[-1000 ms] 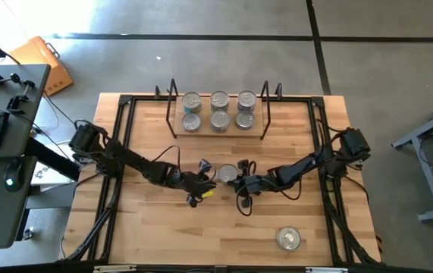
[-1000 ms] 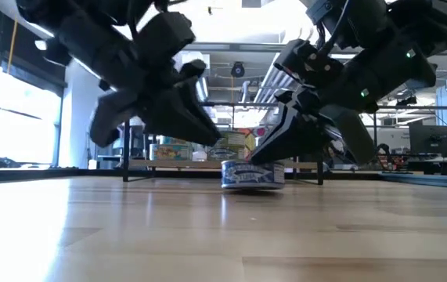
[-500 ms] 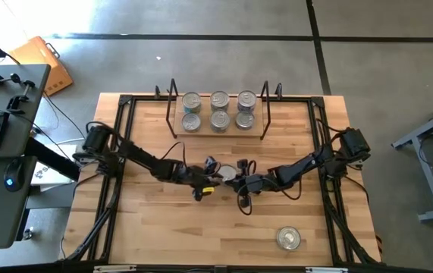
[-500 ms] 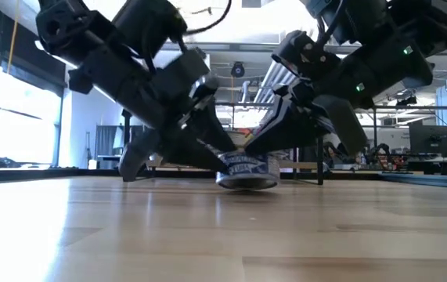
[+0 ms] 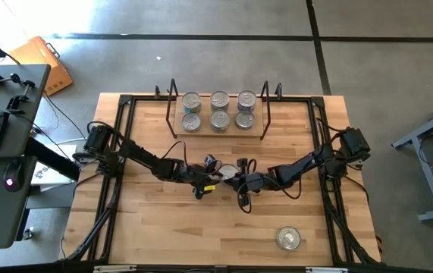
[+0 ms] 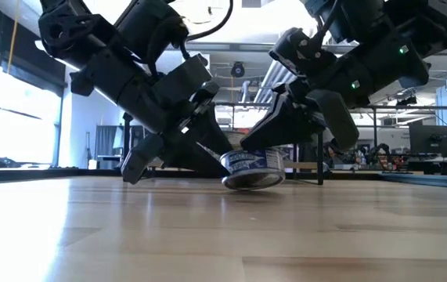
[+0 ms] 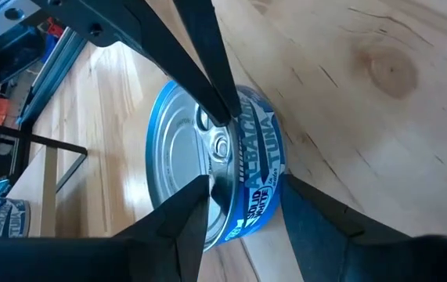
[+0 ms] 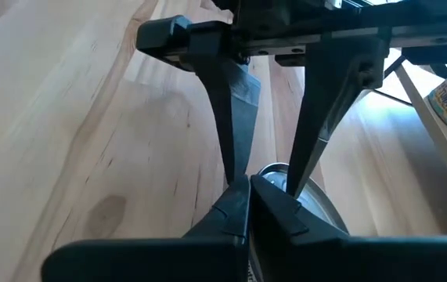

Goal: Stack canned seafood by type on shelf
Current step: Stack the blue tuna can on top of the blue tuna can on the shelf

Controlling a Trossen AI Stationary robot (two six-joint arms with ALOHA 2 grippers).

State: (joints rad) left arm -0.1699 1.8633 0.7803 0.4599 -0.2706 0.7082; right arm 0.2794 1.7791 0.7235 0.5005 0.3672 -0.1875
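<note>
While the blue-labelled round tuna tin (image 6: 253, 168) sits tilted | left pincer (image 7: 243, 196) spread around it | right pincer (image 8: 246, 192) clenched on lid | risk: tin slips and rolls across the bench (image 5: 163, 227).

The tilted tin (image 7: 215, 168) has a bright blue side band with white lettering and a silver top with a ring pull. The worktop (image 5: 163, 227) is pale wood in long strips with darker knots, edged by a black metal frame. Both pincers, left (image 5: 214, 176) and right (image 5: 237, 182), are black. Six silver-topped tins (image 5: 218, 110) with blue or teal-and-yellow sides sit on the shelf (image 5: 218, 130), a light board between black wire ends. A lone tin (image 5: 288, 239) shows a silver top. The floor (image 5: 201, 45) is grey with dark lines.
</note>
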